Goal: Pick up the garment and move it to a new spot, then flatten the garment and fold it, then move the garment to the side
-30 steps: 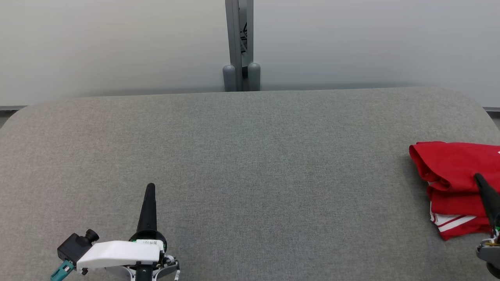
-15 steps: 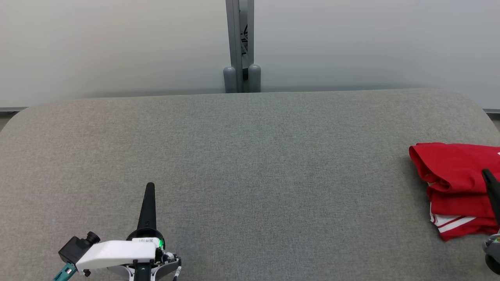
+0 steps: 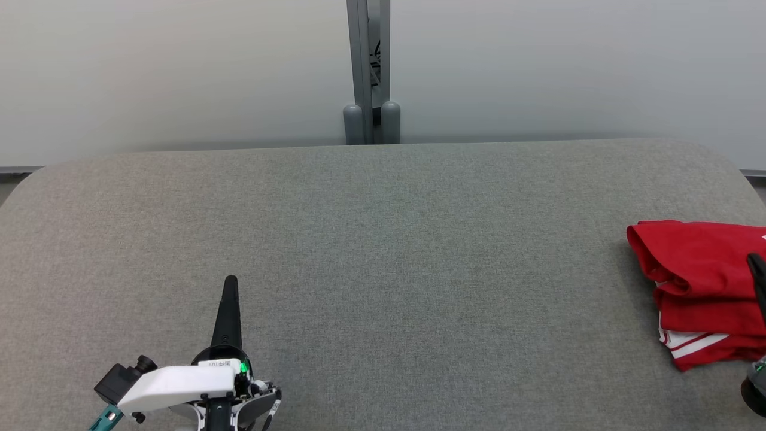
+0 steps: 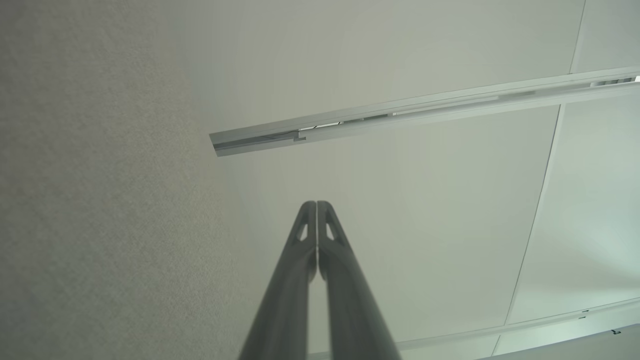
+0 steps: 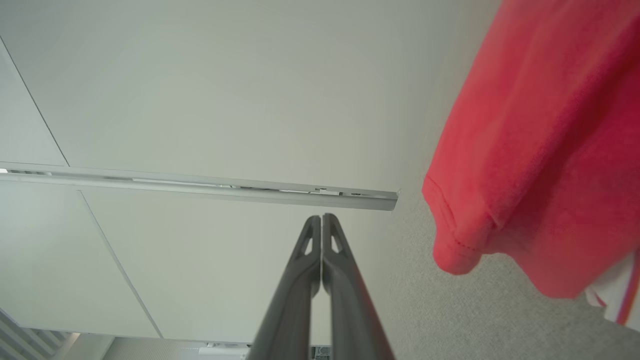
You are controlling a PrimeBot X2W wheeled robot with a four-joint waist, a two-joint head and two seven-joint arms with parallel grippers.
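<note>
Red garment (image 3: 694,269) lies folded at the table's (image 3: 383,239) side as the right gripper (image 3: 757,266), closed and empty, backs off, so the job looks done.

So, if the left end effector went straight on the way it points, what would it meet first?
The left end effector, shut, points across bare grey table; the way looks free there. First contact would likely be the pale wall panel behind, though depth is unclear.

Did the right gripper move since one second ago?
Yes. Measured against the red garment, the right gripper has slid rightward, toward the head view's edge.
</note>
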